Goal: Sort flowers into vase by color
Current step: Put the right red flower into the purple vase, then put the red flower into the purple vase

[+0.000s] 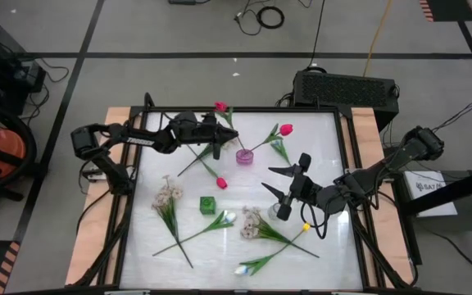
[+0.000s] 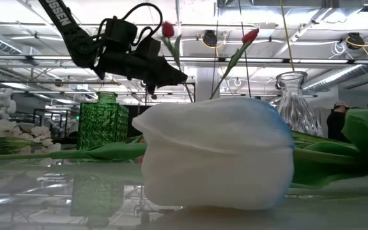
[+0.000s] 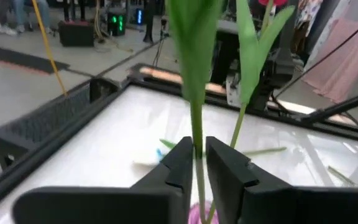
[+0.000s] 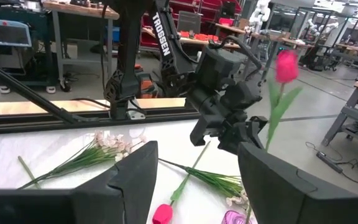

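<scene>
A small pink vase (image 1: 244,156) stands in the middle of the table's far half. One pink tulip (image 1: 286,129) leans out of it toward the right. My left gripper (image 1: 220,142) reaches in from the table's left, just left of the vase, and is shut on a second pink tulip (image 1: 220,106). That tulip's bloom (image 2: 167,29) stands above the gripper. My right gripper (image 1: 275,180) hovers open with nothing between its fingers, right of the table's centre. It faces the left arm, whose gripper (image 4: 241,134) also shows in the right wrist view. My left gripper pinches the tulip's thin green stem (image 3: 197,146) between its two fingers, below the leaves. The fingers come in about level from the table's left and lie across the stem. The stem stands nearly upright and runs down to the pink vase (image 3: 197,216).
A loose pink tulip (image 1: 221,183) lies on the far half; two cream sprays (image 1: 166,195) (image 1: 252,221) and white tulips (image 1: 228,217) (image 1: 242,269) lie on the near half. A green vase (image 1: 208,205) stands among them. A clear vase (image 2: 296,102) shows in the low view.
</scene>
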`<action>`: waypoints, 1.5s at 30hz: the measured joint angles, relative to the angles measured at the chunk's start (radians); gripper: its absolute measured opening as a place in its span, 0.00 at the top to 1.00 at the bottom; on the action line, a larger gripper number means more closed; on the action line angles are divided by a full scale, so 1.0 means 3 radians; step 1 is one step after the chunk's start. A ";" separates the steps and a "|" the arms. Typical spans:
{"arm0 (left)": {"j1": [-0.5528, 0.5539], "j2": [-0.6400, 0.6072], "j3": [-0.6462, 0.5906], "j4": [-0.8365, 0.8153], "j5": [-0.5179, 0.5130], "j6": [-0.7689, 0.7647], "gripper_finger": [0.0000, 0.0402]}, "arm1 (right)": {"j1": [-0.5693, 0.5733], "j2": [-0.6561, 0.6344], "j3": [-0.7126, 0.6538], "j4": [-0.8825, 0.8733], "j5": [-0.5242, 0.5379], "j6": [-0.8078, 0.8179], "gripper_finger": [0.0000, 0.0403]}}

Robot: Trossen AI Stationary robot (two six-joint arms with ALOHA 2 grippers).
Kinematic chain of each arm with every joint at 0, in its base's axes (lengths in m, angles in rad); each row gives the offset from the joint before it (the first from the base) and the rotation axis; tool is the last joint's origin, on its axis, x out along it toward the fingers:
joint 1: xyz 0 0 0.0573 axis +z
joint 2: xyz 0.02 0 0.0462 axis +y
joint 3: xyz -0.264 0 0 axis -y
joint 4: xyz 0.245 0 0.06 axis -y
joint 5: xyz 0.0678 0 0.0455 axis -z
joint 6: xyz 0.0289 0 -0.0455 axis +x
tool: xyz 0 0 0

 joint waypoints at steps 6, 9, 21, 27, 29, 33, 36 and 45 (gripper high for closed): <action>0.0000 0.0001 0.0000 -0.0259 0.0000 0.0028 0.69 | 0.0000 0.0000 0.0000 -0.0001 0.0001 0.0027 0.47; 0.0000 -0.0006 0.0000 -0.0466 0.0000 0.0110 0.59 | 0.0000 0.0000 0.0000 -0.0003 0.0000 0.0027 0.47; 0.0049 -0.0775 0.0001 -0.2435 -0.0081 0.0678 0.45 | 0.0003 0.0001 0.0000 -0.0050 0.0000 0.0059 0.47; -0.0062 -0.1159 0.0001 -0.3373 -0.0572 0.0810 0.45 | 0.0010 0.0001 0.0000 -0.0058 0.0000 0.0094 0.47; -0.0115 -0.1229 0.0001 -0.3595 -0.0692 0.0800 0.45 | 0.0010 0.0001 0.0000 -0.0058 0.0000 0.0119 0.47; -0.0210 -0.1287 0.0001 -0.3987 -0.0762 0.0851 0.45 | 0.0010 0.0001 0.0000 -0.0058 -0.0001 0.0124 0.47; -0.0293 -0.1286 0.0001 -0.4221 -0.0801 0.1003 0.45 | 0.0010 0.0001 0.0000 -0.0058 0.0000 0.0114 0.47; -0.0411 -0.1156 0.0001 -0.4225 -0.1343 0.0917 0.51 | 0.0010 0.0001 0.0000 -0.0060 -0.0001 0.0088 0.47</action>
